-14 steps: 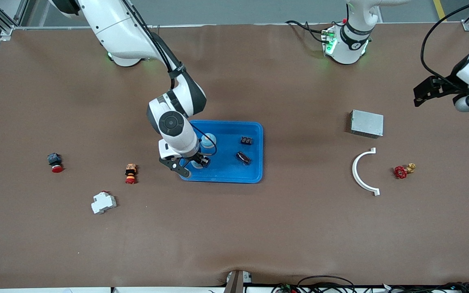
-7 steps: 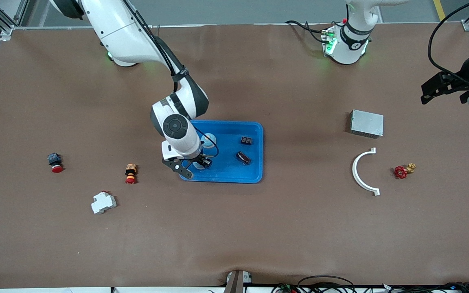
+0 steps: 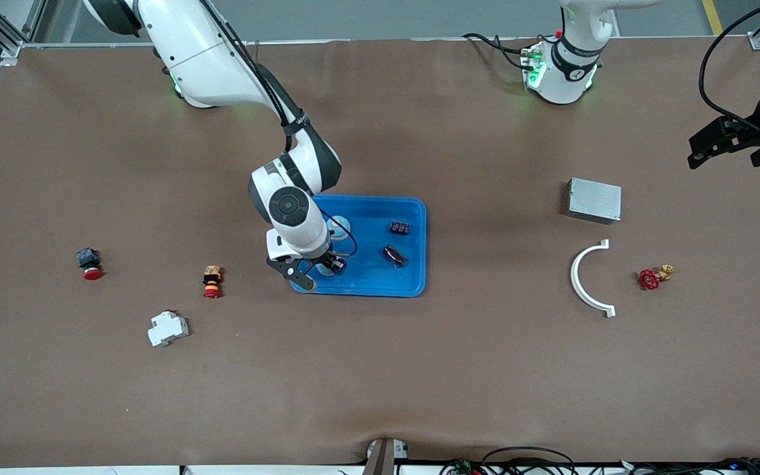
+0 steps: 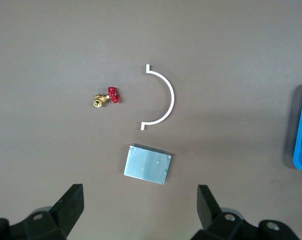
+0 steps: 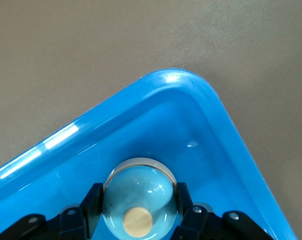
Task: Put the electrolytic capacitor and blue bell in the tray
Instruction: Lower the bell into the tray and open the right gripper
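The blue bell, a pale blue glossy dome with a tan knob, sits low in a corner of the bright blue tray. My right gripper is shut on it, one black finger pressed to each side. In the front view that gripper is over the tray corner nearest the right arm's end. The dark electrolytic capacitor lies on the tray floor. My left gripper hangs open and empty over the table at the left arm's end, and its fingers stand wide apart.
The tray also holds a small black block and a pale blue domed thing beside my right wrist. A grey metal box, a white arc and a red valve lie toward the left arm's end. Two red-capped buttons and a white block lie toward the right arm's end.
My right gripper has come down a little over the tray with the bell. The left arm has drawn back toward its end of the table.
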Robot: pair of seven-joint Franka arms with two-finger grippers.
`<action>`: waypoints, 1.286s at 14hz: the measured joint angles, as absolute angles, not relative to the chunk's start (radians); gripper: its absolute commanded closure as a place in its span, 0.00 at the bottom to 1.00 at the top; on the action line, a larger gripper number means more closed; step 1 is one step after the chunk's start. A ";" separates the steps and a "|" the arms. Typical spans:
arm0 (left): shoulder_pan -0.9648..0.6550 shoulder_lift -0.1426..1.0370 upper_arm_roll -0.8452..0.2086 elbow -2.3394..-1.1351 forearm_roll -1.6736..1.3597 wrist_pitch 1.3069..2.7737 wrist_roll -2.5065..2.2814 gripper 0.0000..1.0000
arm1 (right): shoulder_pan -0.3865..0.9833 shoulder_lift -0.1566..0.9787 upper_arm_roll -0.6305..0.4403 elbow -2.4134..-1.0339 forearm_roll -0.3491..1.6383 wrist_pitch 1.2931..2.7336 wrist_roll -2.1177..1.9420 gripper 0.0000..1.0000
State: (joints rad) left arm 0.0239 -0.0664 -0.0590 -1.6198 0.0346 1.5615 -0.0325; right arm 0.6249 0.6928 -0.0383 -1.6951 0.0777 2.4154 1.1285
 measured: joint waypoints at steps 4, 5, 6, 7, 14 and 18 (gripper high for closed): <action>0.024 -0.067 -0.060 -1.619 0.028 1.561 -0.032 0.00 | 0.628 0.703 -0.038 -1.686 0.077 2.419 1.134 1.00; 0.024 -0.067 -0.060 -1.619 0.027 1.561 -0.032 0.00 | 0.628 0.703 -0.038 -1.685 0.077 2.419 1.138 1.00; 0.024 -0.067 -0.060 -1.619 0.027 1.561 -0.032 0.00 | 0.628 0.703 -0.038 -1.685 0.077 2.419 1.147 0.57; 0.024 -0.067 -0.060 -1.619 0.027 1.561 -0.032 0.00 | 0.628 0.704 -0.038 -1.685 0.077 2.419 1.155 0.01; 0.024 -0.067 -0.060 -1.618 0.027 1.561 -0.032 0.00 | 0.628 0.709 -0.039 -1.685 0.040 2.420 1.166 0.00; 0.024 -0.067 -0.060 -1.617 0.027 1.561 -0.032 0.00 | 0.628 0.709 -0.039 -1.682 0.039 2.420 1.166 0.00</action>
